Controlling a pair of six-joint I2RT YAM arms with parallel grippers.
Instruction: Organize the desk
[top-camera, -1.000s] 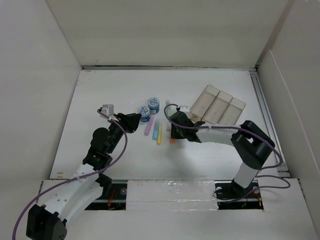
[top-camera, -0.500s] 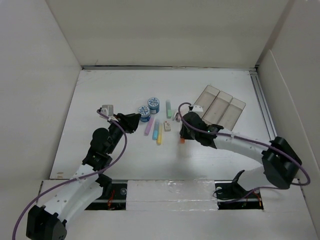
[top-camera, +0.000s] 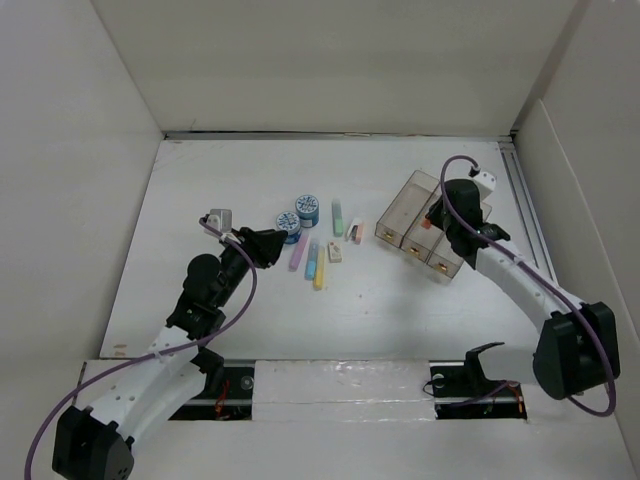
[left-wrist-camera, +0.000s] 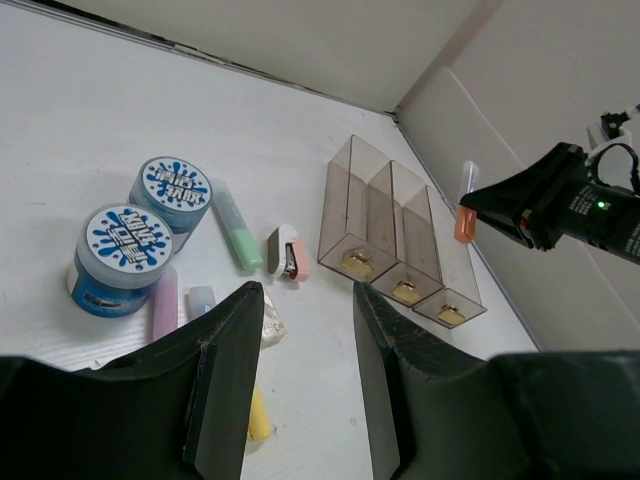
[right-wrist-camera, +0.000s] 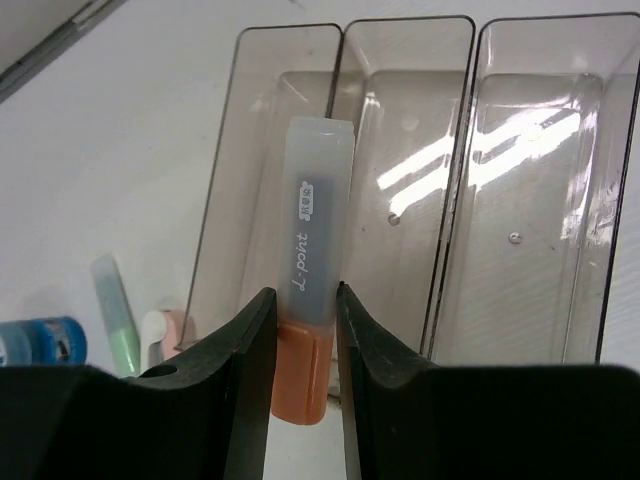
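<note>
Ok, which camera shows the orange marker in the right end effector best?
Right wrist: the marker is close and centred, label visible, over the tray. Left wrist shows it small and distant; the top view barely shows it.

Desk: matte white. Jars: blue, white lids (blue splatter print). Marker: orange, translucent grey cap. Tray: smoky clear.

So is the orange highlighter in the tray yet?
Not in. The right claw holds the highlighter clamped between its fingers, hanging over the tray.
</note>
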